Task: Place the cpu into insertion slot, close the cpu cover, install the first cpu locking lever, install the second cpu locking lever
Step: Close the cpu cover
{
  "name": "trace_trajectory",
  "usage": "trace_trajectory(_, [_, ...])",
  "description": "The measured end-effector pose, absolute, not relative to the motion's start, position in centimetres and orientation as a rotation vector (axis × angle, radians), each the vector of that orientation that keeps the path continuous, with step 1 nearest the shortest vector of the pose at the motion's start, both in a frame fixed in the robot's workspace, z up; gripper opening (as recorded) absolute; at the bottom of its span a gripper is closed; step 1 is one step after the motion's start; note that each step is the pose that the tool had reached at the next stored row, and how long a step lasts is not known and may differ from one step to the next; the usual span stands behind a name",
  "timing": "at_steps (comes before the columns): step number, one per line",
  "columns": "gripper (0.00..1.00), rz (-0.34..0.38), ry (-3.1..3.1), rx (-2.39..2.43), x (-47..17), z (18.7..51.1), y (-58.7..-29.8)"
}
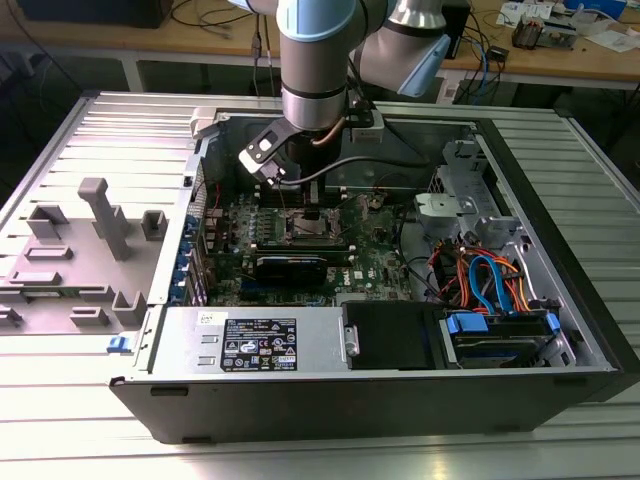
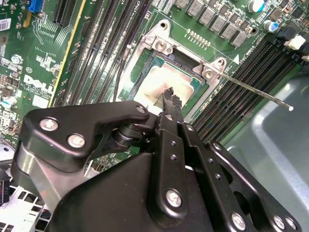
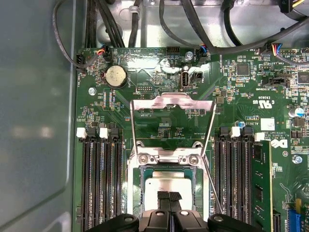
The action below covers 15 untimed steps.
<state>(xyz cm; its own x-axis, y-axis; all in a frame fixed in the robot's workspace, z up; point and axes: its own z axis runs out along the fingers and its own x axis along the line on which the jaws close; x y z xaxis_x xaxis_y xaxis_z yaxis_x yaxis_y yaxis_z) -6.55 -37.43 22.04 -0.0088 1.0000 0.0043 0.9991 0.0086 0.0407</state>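
The cpu (image 3: 166, 185), a square chip with a silver-grey top, lies flat in the insertion slot (image 3: 136, 193) on the green board; the second wrist view also has the cpu (image 2: 153, 82) seated in the insertion slot (image 2: 193, 84). My gripper (image 3: 169, 197) hangs straight over it, fingers shut together, its tip (image 2: 170, 95) at or just above the chip's top; I cannot tell if it touches. The cpu cover (image 3: 171, 102), a thin silver frame, stands flipped up and open behind the socket. A thin locking lever (image 2: 256, 92) sticks out raised beside the socket. In the exterior view my gripper (image 1: 308, 212) reaches down into the case.
Black memory slots (image 3: 99, 179) flank the socket on both sides. Cables (image 3: 116, 24) run along the case's back wall. A silver-grey power supply (image 1: 255, 345) and black drive bay (image 1: 495, 330) fill the case's front. A grey fixture tray (image 1: 90, 250) lies at the exterior view's left.
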Motion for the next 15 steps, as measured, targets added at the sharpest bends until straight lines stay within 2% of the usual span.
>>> trace_trajectory(15, [0.11, 0.038, 2.208, 2.188, -6.6, 23.5, -37.4])
